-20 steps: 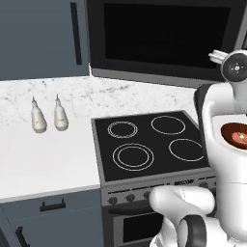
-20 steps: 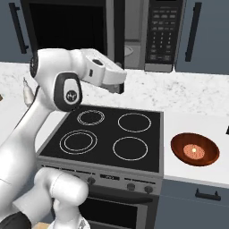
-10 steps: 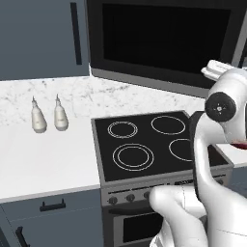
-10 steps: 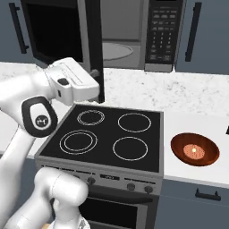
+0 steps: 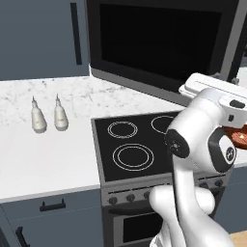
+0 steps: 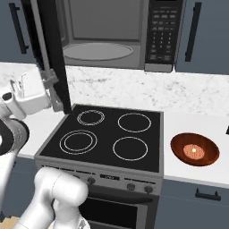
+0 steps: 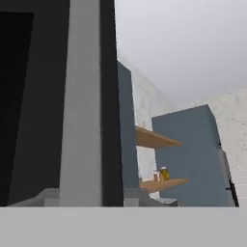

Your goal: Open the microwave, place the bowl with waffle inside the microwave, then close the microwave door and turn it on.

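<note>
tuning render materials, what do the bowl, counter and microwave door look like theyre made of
Bowl: looks like glazed ceramic or glossy plastic, from its smooth reddish-brown surface with a soft sheen.
Counter: plain white, matte.
Microwave door: black frame, likely plastic or painted metal, with a dark glass window and a grey edge; the flat shading leaves it open.

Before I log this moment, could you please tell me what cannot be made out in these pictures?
- Gripper: in the right base view it sits against the microwave door; its finger state is too small and dark to read.
- Bowl: in the left base view the arm covers part of it and the picture's edge cuts it off.
- Waffle: in the right base view, too small for detail.
</note>
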